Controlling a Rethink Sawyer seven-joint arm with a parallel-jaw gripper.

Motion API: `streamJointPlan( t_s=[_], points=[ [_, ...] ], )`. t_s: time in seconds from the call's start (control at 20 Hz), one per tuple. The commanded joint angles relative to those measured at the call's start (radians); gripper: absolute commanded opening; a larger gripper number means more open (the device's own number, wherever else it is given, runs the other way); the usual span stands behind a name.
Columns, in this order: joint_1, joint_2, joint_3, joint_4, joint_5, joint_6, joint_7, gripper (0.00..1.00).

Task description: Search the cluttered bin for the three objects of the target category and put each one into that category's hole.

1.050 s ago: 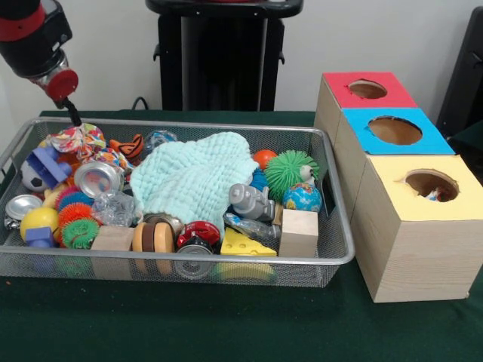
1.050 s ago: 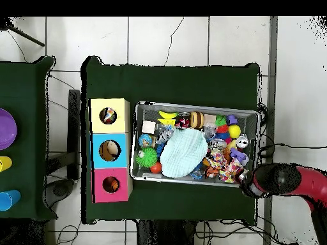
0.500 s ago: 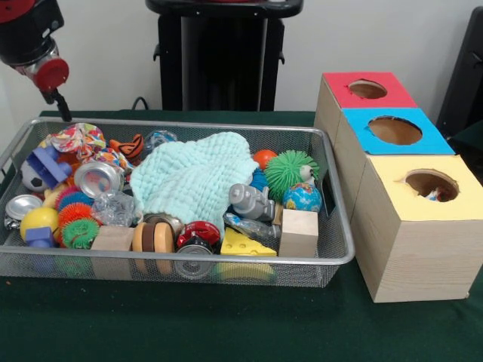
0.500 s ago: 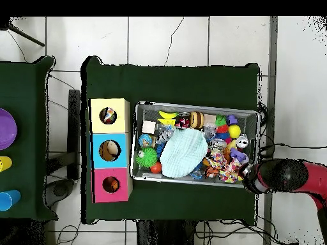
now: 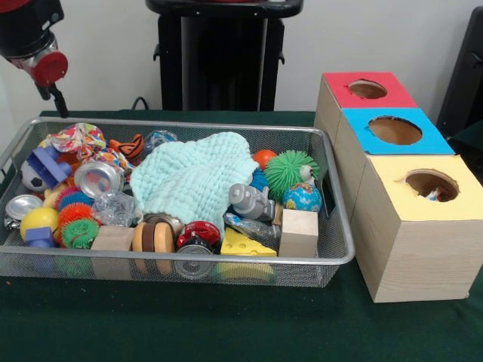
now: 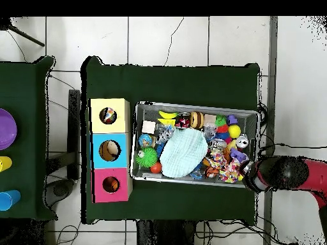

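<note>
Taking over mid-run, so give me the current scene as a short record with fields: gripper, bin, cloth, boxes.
gripper: gripper above the bin's far corner by the rag toy, outside the clutter; holds nothing visible; open or shut unclear
bin: wire bin crowded with toys
cloth: mint cloth lies over the middle, covering items
boxes: red box, blue box, yellow box in a row beside the bin; something sits inside each hole

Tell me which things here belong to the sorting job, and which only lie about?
Job: wire bin, red-topped box, blue-topped box, yellow-topped box, claw.
Lying about: purple bowl, blue cup on the side table.
</note>
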Motion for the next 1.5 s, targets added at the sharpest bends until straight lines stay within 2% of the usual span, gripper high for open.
streamJointPlan(
  t_s=[0.05, 0.2, 0.35, 0.55, 0.6, 1.15, 1.35, 1.5],
  points=[
    [0.012, 0.009, 0.032, -0.028, 0.021, -0.075, -0.218, 1.00],
    [0.011, 0.001, 0.030, -0.027, 0.020, -0.076, -0.219, 1.00],
    [0.008, -0.051, 0.031, 0.024, 0.042, -0.077, -0.182, 1.00],
    [-0.008, -0.166, 0.030, 0.140, 0.057, -0.157, -0.107, 1.00],
    [-0.009, -0.176, 0.028, 0.150, 0.066, -0.156, -0.105, 1.00],
    [0.028, -0.188, -0.010, 0.124, 0.108, -0.107, -0.116, 1.00],
    [0.043, -0.216, -0.014, 0.125, 0.122, -0.087, -0.111, 1.00],
    [0.044, -0.203, -0.015, 0.104, 0.129, -0.065, -0.134, 1.00]
  ],
)
